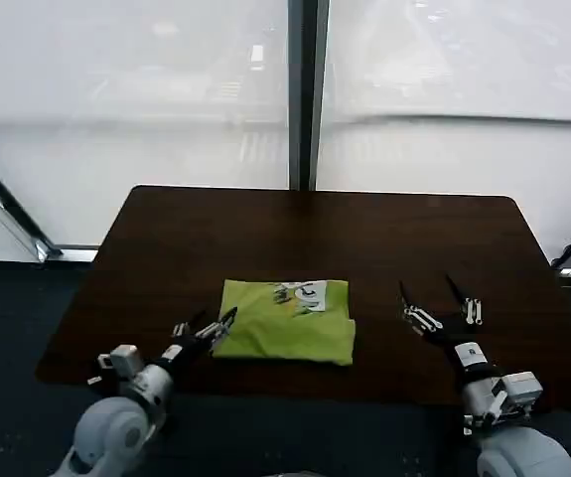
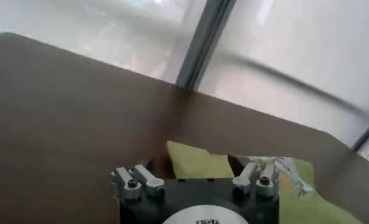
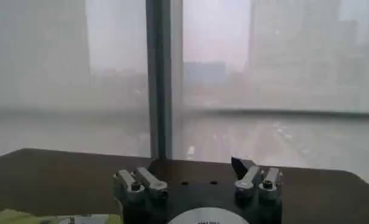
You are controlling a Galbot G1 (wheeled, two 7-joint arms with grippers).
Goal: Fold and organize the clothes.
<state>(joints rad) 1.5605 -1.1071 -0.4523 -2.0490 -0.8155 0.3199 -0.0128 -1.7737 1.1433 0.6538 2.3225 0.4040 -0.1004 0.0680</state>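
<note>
Left tool (image 1: 209, 328) open, touching T-shirt (image 1: 287, 320) edge.

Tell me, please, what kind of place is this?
Probably an upper-floor office or lab room. A dark wooden table stands against large windows with buildings far below, and the folded green T-shirt lies between the left tool and the right tool.

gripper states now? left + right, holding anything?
Left claw: open, at the near-left edge of the folded T-shirt, holding nothing.
Right claw: open, empty, over the table right of the shirt.
</note>
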